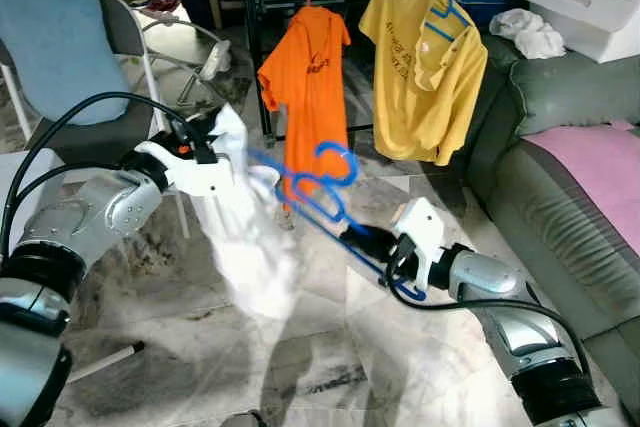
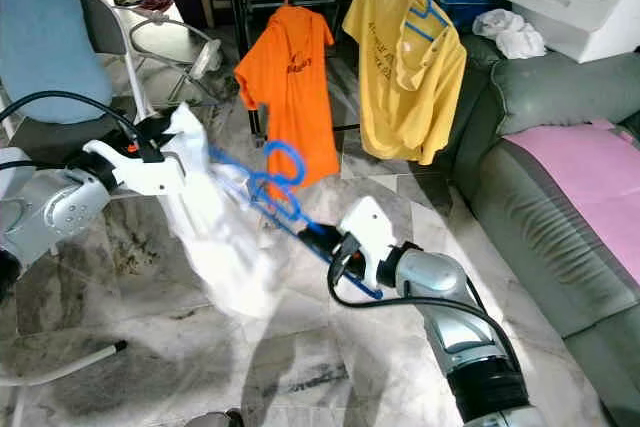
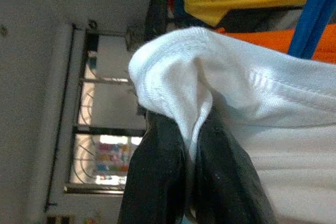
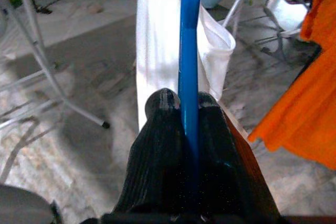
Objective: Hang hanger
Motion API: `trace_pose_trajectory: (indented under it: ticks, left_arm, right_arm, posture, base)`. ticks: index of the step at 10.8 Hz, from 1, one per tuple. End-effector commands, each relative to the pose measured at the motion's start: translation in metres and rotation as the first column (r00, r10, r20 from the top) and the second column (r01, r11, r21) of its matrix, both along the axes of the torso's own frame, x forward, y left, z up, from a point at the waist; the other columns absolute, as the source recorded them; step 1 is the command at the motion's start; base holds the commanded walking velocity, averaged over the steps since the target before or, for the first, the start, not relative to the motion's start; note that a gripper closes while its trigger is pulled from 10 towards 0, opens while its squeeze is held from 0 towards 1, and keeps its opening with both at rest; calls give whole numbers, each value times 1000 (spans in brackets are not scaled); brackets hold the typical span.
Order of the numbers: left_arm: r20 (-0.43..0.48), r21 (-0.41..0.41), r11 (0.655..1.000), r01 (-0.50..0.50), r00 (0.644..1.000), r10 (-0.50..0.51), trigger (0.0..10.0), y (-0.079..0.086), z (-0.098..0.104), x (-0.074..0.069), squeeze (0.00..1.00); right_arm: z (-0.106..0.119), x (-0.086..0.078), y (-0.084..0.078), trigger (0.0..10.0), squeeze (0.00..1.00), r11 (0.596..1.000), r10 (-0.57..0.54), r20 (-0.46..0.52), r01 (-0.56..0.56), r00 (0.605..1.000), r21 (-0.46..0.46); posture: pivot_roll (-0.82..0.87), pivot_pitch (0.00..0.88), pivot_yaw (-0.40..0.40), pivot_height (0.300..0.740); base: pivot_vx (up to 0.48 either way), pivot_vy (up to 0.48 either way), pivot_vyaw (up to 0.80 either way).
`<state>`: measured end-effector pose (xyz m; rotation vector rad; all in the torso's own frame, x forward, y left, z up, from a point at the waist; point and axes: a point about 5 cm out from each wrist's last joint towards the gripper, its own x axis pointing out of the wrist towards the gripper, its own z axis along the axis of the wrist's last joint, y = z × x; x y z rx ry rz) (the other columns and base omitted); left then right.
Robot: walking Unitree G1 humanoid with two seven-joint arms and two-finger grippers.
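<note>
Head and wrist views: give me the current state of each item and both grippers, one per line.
Left gripper: shut on the white shirt.
Right gripper: shut on the blue hanger.
White shirt: off the rack, draped, held up above the floor.
Blue hanger: not hung, partly inside the white shirt, hook free.
Orange shirt: hanging on the rack.
Yellow shirt: hanging on the rack.

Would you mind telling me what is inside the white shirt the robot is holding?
A blue hanger runs into the white shirt. Its hook and one end stick out, the end held by the right claw. The rest is hidden by fabric, which the left claw pinches.
</note>
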<state>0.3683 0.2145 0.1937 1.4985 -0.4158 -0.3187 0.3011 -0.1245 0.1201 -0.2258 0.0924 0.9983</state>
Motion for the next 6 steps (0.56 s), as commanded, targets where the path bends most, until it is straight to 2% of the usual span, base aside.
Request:
trace_pose_trajectory:
  ticks: [1,2,5,6]
  left_arm:
    - [12,-35,999,-2,1000,2,10000,2,4,1,0]
    - [0,-37,999,-5,1000,5,10000,5,-1,-1,0]
    - [-25,-41,999,-13,1000,12,10000,11,-12,-4,0]
    - [-88,-169,986,-2,996,-13,10000,9,-16,-8,0]
  right_arm:
    - [6,0,-2,10000,0,999,33,7,-33,999,-11]
    - [7,0,-6,10000,0,999,34,-3,-34,999,-14]
    - [10,-10,-1,10000,0,993,122,-40,-122,992,1]
    - [14,-9,-3,10000,0,992,126,-41,-126,991,2]
  posture:
    - [-4,64,-11,740]
    - [-6,66,-12,740]
    - [-8,73,-9,740]
    - [-10,76,-1,740]
  base:
    - [0,0,0]
    - [0,0,0]
    - [0,0,0]
    - [0,0,0]
